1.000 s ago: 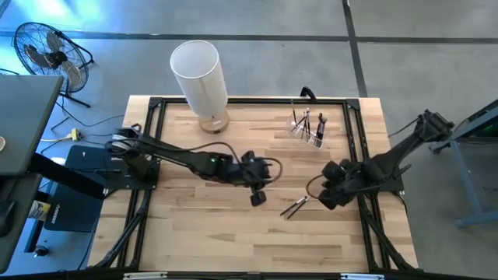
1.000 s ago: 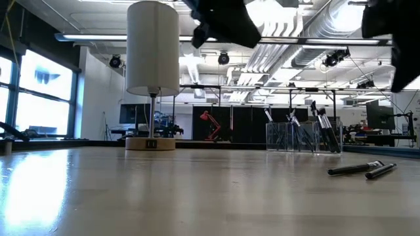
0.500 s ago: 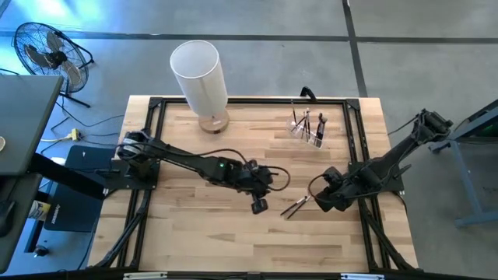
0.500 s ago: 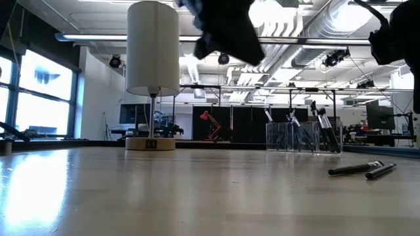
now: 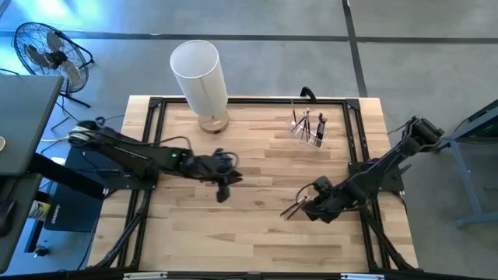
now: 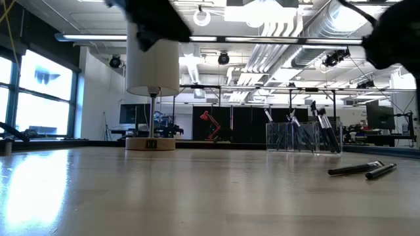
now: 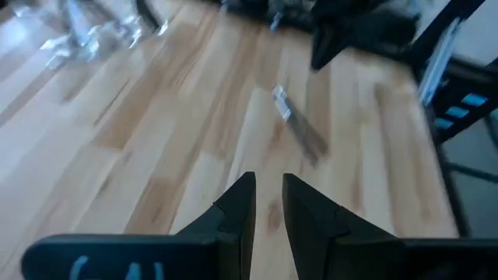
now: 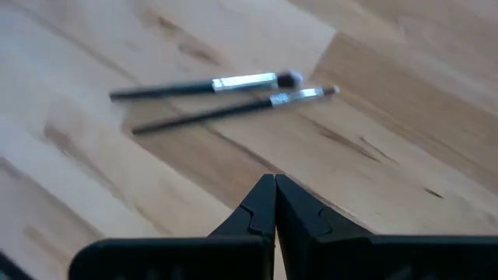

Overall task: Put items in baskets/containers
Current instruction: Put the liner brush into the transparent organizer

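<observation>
Brushes [image 8: 233, 93], two of them, lay side by side and nearly touching on the bare table [image 5: 257, 233], just ahead of the right gripper [image 8: 274, 187], whose fingers were pressed together with nothing between them. The left gripper [image 7: 267, 204] hung well apart over mid-table, its narrow gap empty. More brushes stood in the clear holder [image 5: 309, 129]. Thin, light and stiff, they would likely roll; a pinch across the dark handle mid-length looked safest.

No readable text, label, brand, number or sign on anything in view.
</observation>
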Robot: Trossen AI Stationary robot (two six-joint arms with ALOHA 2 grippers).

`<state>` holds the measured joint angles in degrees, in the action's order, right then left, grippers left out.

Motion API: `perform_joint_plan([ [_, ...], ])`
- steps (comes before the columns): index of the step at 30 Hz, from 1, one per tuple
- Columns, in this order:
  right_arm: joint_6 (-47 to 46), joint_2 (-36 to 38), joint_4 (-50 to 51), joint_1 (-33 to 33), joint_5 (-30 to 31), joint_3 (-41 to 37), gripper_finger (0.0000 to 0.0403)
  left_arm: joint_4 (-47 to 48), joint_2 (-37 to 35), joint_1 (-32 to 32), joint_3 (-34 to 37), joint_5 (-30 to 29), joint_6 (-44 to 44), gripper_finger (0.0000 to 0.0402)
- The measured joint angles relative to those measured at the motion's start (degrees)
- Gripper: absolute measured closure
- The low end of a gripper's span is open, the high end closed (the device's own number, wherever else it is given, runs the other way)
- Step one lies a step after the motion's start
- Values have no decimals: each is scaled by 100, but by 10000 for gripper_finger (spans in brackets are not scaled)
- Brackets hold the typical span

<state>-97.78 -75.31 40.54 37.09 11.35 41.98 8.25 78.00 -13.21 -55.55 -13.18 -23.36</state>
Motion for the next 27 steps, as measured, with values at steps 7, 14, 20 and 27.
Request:
perform_joint_plan([
  [7,-695,-977,765,-468,14,1113,403,159,-1287,9,1052,12,8,338],
  [14,-1554,-2007,2031,-851,-351,2033,403,596,-1908,7,1301,308,535,338],
  [20,-1930,-2385,2116,-1199,-744,2085,399,905,-2053,7,1301,517,1036,338],
  [27,-2071,-2421,2250,-1537,-757,2085,357,1184,-2055,7,1301,709,1306,338],
])
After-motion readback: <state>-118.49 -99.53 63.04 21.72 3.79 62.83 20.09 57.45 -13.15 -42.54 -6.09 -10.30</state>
